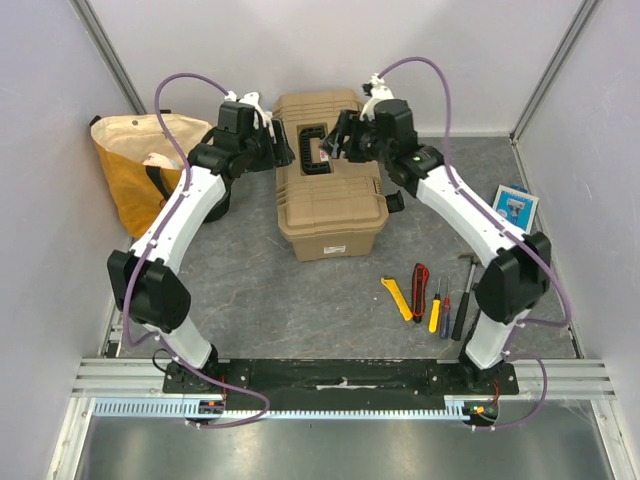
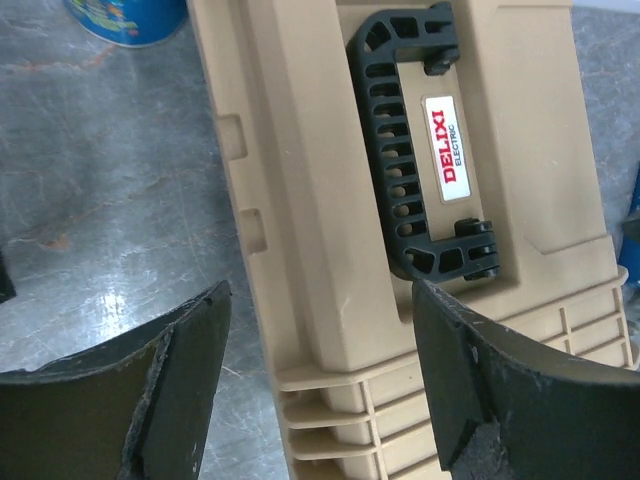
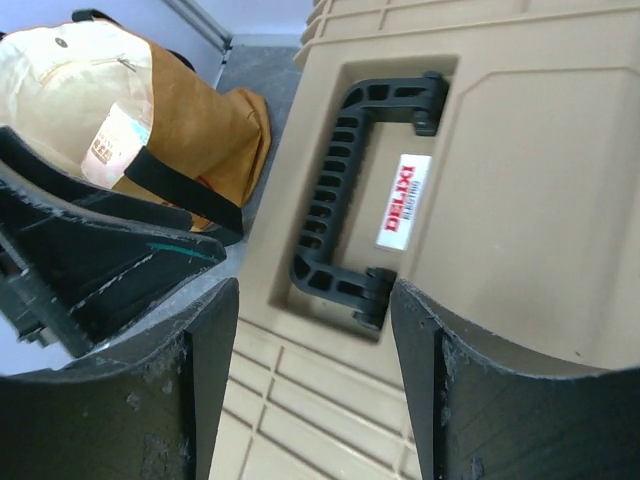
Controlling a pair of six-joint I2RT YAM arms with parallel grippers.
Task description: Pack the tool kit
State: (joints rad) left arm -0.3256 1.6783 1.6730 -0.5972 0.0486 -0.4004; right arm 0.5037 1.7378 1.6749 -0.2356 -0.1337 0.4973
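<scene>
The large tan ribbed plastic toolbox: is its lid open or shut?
Shut: the lid lies flat on the tan toolbox, black handle folded into its recess.

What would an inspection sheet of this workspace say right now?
Surface: grey mottled table.
Job's things: tan toolbox, lid down, black handle flat in its recess; yellow cutter, red cutter, screwdrivers and hammer lie loose at the right front.
Clutter: yellow cloth bag at left rear; blue-white packet at right.
Grippers: left gripper and right gripper both open above the lid, holding nothing.
Cables: purple cables loop up on both sides.
Surroundings: pale walls, metal rail at near edge.
</scene>
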